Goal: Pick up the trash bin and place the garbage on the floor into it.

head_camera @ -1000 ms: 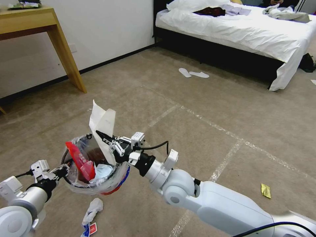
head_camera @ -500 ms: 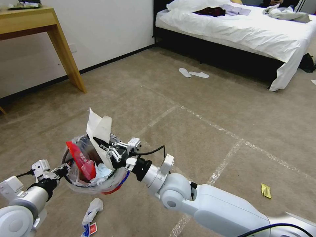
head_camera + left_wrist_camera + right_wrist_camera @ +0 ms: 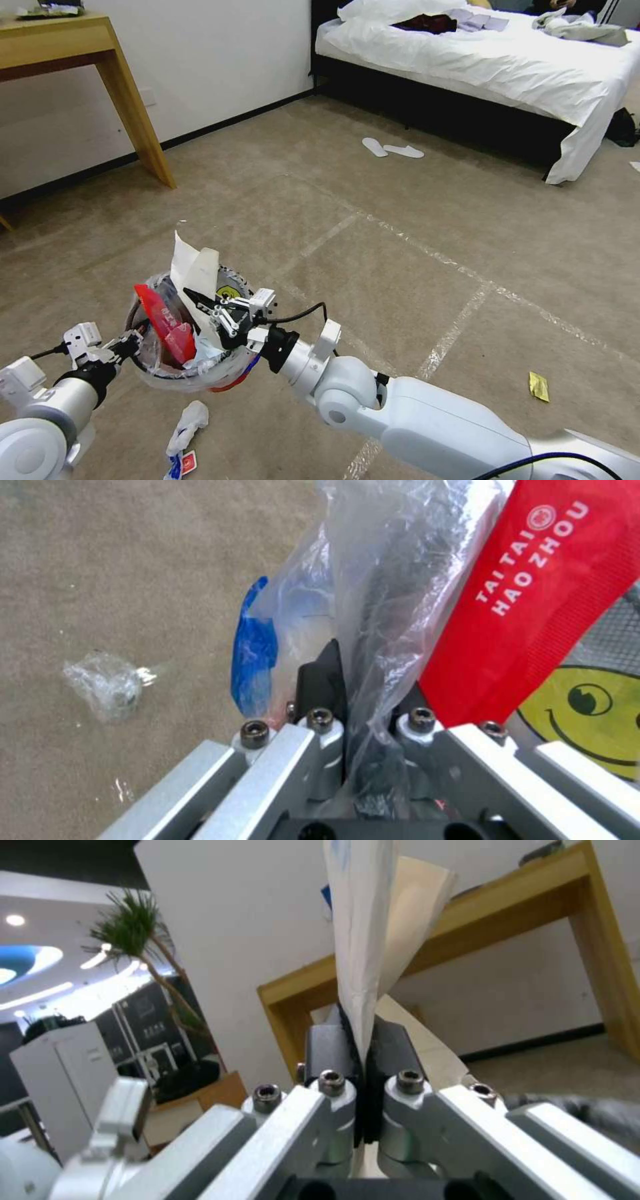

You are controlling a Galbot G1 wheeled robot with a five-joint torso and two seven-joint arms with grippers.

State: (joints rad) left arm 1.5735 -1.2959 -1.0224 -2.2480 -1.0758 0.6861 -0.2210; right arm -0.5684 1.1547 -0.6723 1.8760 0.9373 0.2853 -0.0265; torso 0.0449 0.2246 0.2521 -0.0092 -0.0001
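Observation:
The trash bin (image 3: pixel 230 370), grey with a clear liner, hangs above the floor (image 3: pixel 400 267) at the lower left. My left gripper (image 3: pixel 130 347) is shut on its rim, and its fingers (image 3: pixel 323 675) pinch rim and liner. A red wrapper (image 3: pixel 163 323) and a blue tissue lie inside; the wrapper (image 3: pixel 533 595) stands beside the yellow smiley sticker (image 3: pixel 587 710). My right gripper (image 3: pixel 193 297) is shut on a folded white paper (image 3: pixel 193 267) over the bin's mouth, and that paper (image 3: pixel 363 940) rises from the gripper (image 3: pixel 360 1025). A white tissue (image 3: pixel 189 423) and a red-white packet (image 3: pixel 187 462) lie below the bin.
A yellow wrapper (image 3: pixel 539 387) lies on the carpet at the right, and crumpled clear plastic (image 3: pixel 107 682) beside the bin. A wooden table (image 3: pixel 127 100) stands at the back left, a bed (image 3: pixel 480 67) at the back right, with white slippers (image 3: pixel 392 149) before it.
My right gripper has moved down and to the left with the white paper, bringing its lower end into the bin's mouth. The left gripper and the bin have stayed still.

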